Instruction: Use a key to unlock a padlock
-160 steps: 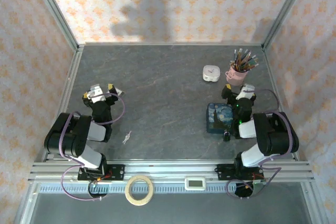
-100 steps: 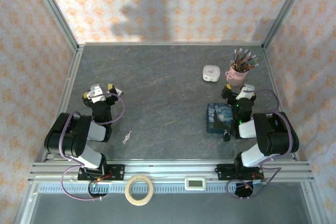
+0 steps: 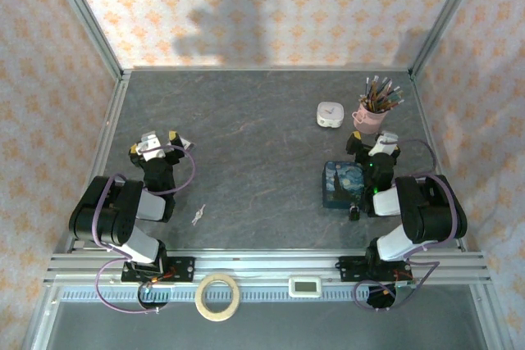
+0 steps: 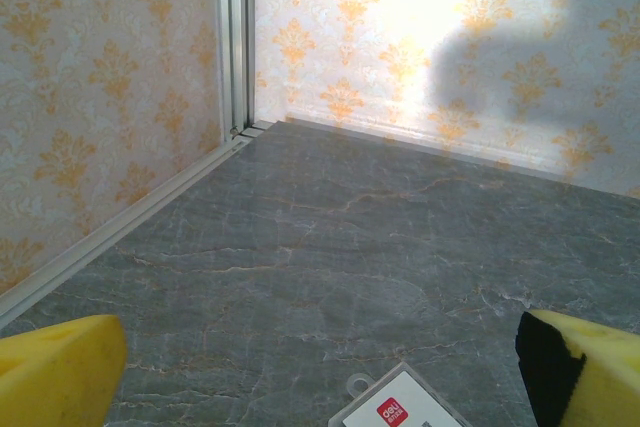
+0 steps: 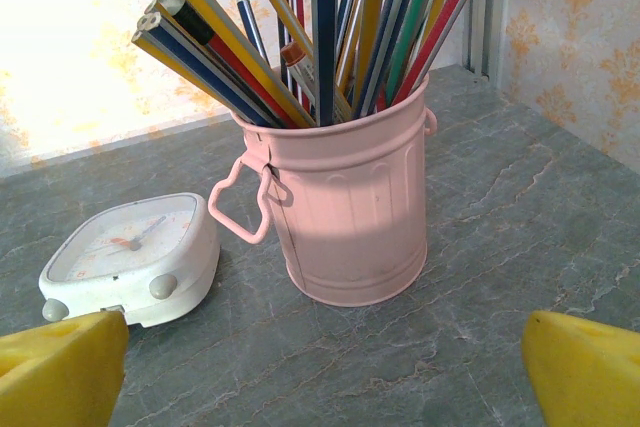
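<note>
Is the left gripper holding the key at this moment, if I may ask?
No, the key lies on the table, apart from the open left gripper.

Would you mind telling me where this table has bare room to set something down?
The wide middle, between the left fingers and the tin, is bare, and so is the far strip left of the clock. The key lies near the front edge. Crowded: the right side, with pencil cup, tin, padlock and right arm.
</note>
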